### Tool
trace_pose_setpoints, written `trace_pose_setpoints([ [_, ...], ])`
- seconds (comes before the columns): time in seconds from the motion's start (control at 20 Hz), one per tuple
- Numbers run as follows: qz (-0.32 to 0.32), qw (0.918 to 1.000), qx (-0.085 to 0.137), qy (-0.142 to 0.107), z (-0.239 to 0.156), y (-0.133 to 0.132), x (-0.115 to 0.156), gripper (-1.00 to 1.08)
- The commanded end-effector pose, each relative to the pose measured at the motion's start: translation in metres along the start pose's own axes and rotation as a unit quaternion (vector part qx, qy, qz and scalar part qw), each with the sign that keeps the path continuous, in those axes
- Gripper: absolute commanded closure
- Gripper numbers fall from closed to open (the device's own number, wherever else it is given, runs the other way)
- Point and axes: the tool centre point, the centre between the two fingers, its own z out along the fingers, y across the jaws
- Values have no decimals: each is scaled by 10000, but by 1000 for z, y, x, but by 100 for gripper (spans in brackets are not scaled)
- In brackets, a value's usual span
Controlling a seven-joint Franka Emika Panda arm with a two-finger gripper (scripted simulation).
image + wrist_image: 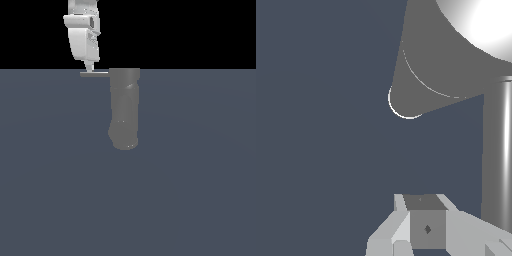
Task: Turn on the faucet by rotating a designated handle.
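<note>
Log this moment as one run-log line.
gripper: above handle, fingertips at it, grip state unclear | handle: sticks out from faucet toward exterior view's left | phase: at handle

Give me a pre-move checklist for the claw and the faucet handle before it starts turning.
1. Thin light-grey bar handle in view, sticking out sideways from the body's far end toward the exterior view's left: ok.
2. White claw positioned over the handle, its tip right at the bar: ok.
3. Actual contact between claw tip and handle: cannot tell; the exterior view shows them meeting, but depth is unclear.
4. Claw open or shut: cannot tell from either view.
5. Thick matte grey cylindrical faucet free of the claw: ok; the claw is beside it, not on it.
6. Nothing else near the handle's path: ok in the exterior view.
</note>
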Motion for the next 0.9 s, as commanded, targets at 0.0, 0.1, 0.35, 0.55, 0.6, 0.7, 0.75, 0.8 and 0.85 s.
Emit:
trace_pose_setpoints([
  [0.0,61,10000,18,28,2,-2,-1,108],
  [0.1,72,10000,21,33,2,-2,-2,108],
  [0.35,66,10000,18,32,3,0,-2,108],
  [0.55,66,10000,18,32,3,9,-2,108],
  [0.6,66,10000,18,32,3,12,-1,108],
  [0.7,66,10000,18,32,3,16,-1,108],
  [0.75,66,10000,18,32,3,19,-1,108],
  [0.8,66,10000,18,32,3,21,-1,108],
  [0.85,66,10000,18,32,3,23,-1,108],
])
